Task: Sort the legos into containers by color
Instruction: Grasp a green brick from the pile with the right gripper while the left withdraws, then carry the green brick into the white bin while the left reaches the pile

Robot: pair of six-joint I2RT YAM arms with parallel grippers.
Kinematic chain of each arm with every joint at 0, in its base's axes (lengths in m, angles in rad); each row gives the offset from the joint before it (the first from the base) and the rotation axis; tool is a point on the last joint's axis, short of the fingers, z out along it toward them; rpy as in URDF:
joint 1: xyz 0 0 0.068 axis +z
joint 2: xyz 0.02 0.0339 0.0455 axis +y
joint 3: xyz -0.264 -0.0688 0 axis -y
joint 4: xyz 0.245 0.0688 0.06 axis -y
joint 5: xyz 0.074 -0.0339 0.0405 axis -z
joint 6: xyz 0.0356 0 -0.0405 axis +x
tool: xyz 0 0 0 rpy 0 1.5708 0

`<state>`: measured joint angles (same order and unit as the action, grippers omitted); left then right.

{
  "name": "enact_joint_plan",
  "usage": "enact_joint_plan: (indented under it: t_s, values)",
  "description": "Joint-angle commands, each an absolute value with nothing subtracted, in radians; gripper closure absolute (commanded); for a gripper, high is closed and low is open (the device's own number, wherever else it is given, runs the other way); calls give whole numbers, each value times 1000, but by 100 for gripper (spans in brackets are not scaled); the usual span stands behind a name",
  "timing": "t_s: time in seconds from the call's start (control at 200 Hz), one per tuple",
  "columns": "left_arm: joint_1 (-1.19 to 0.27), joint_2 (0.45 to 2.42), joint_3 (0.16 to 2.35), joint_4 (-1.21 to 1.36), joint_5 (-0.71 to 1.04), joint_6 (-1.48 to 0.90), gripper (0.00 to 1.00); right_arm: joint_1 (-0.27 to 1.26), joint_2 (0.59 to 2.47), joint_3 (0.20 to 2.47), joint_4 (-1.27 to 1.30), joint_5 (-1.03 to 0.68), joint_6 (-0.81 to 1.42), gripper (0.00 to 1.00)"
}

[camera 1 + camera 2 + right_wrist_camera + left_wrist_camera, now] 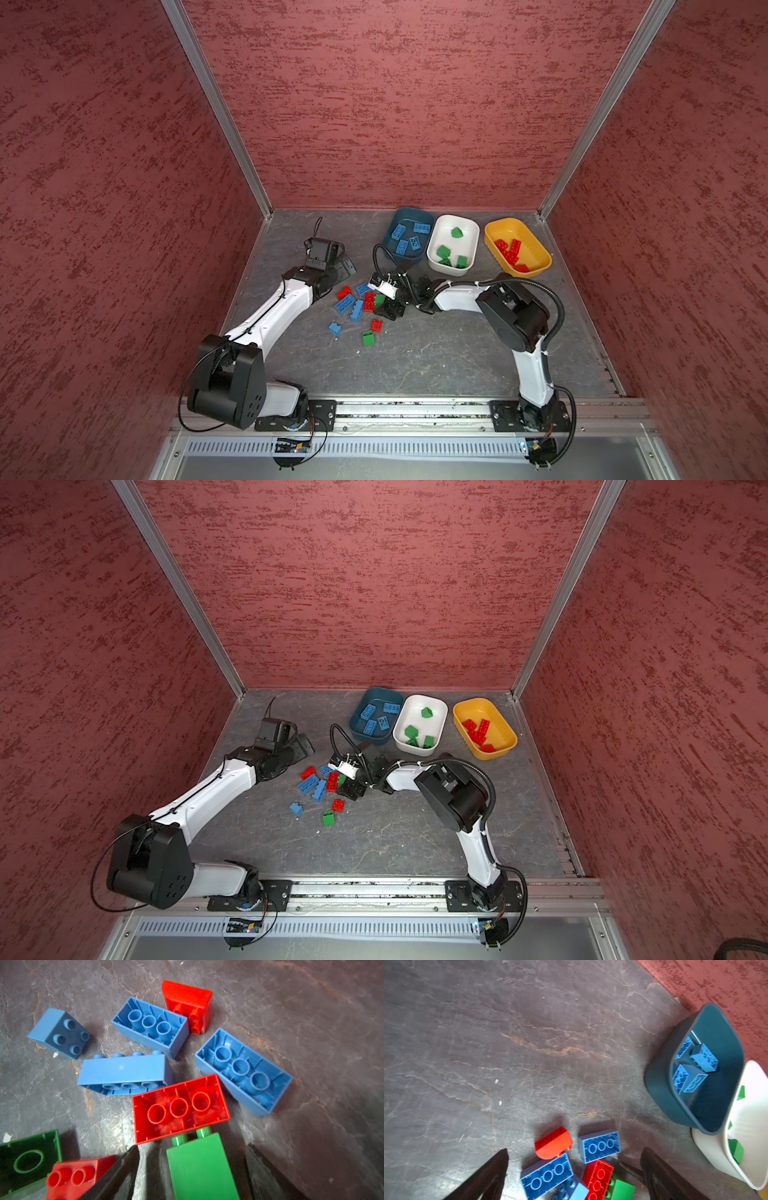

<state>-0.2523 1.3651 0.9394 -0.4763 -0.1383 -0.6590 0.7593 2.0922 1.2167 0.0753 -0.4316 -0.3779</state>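
Top views: the three containers are sitting in a row at the back right of the table (436, 365). The teal tub (405, 217) is carrying blue bricks, the white tub (471, 245) green ones and the yellow tub (532, 245) red ones. Loose legos (353, 301) are lying clustered mid-table, in front of the teal tub. The left gripper (345, 266) is sitting just beside the cluster's far left. The right gripper (352, 788) is reaching into the cluster's right edge.

Left wrist: the left gripper (574, 1152) is standing wide apart and gripping nothing. Its fingers (492, 1174) are framing a rounded red brick (553, 1144) and upturned blue bricks (600, 1146). The teal tub (660, 1084) is sitting just beside the white tub (716, 1157).

Right wrist: the right gripper (192, 1147) is standing partly apart, straddling a green brick (201, 1167) lying on its side. A gap is showing on each side of it, so nothing is gripped. The green brick's studs are pointing at an upturned red brick (180, 1108), with blue bricks (243, 1070) lying beyond.
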Motion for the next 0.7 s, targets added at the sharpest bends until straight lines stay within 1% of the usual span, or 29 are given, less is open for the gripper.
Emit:
enact_joint_plan:
  t_s: [0.0,0.03,0.06,0.08,0.23,0.361,0.526,0.691]
  values:
    - [-240,1351,921,-498,-147,-666,1,780,2127,1245,35,-446,-447,28]
    - [-238,1353,919,-501,-148,-666,1,783,2130,1246,35,-440,-450,30]
    - [-238,1358,916,-503,-149,-665,0,784,2134,1245,39,-434,-449,36]
    - [-236,1362,914,-503,-149,-662,1,785,2134,1244,42,-428,-448,38]
    - [-229,1410,899,-505,-150,-653,1,787,2116,1216,69,-417,-468,45]
    - [-226,1470,890,-488,-141,-649,1,787,2090,1179,88,-401,-488,58]
    - [-224,1553,884,-426,-85,-649,1,787,2027,1098,155,-367,-477,71]
    - [-229,1614,874,-353,-35,-632,1,785,1929,1000,235,-322,-433,77]
